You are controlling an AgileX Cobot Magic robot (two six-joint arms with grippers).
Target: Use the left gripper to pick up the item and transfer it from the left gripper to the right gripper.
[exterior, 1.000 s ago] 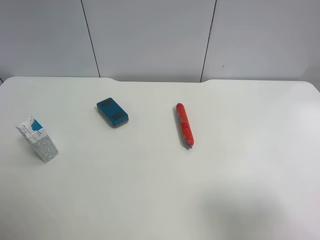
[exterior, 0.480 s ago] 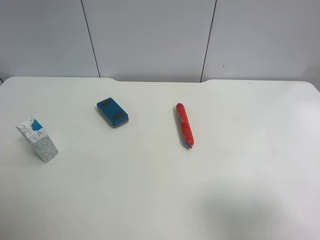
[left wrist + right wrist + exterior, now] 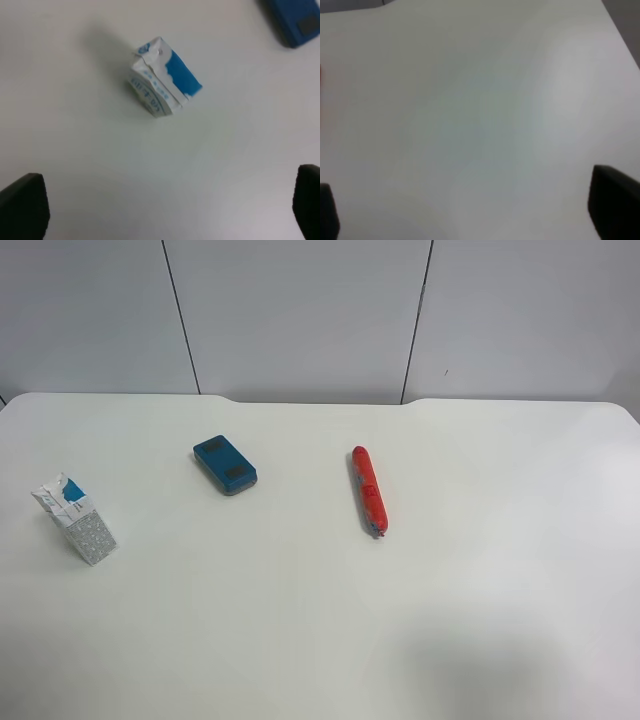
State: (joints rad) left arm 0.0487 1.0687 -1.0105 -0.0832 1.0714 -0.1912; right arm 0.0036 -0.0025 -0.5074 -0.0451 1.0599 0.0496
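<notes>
Left gripper (image 3: 165,207): 2 fingers (image 3: 22,207) spread wide, empty, above standing carton (image 3: 162,77) (blue block (image 3: 295,22) near it). Right gripper (image 3: 470,210): likewise spread, over white table (image 3: 470,100).

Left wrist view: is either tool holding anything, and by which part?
Nothing held: left tool and right tool both open; small white-and-blue gable-top carton sits untouched.

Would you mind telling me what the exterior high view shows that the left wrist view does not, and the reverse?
Only the exterior high view shows the red tube and the wall panels. Only the left wrist view shows the left tool, open wide. Both show the carton, standing untouched on the table, and the blue block, though the wrist view catches just its corner.
</notes>
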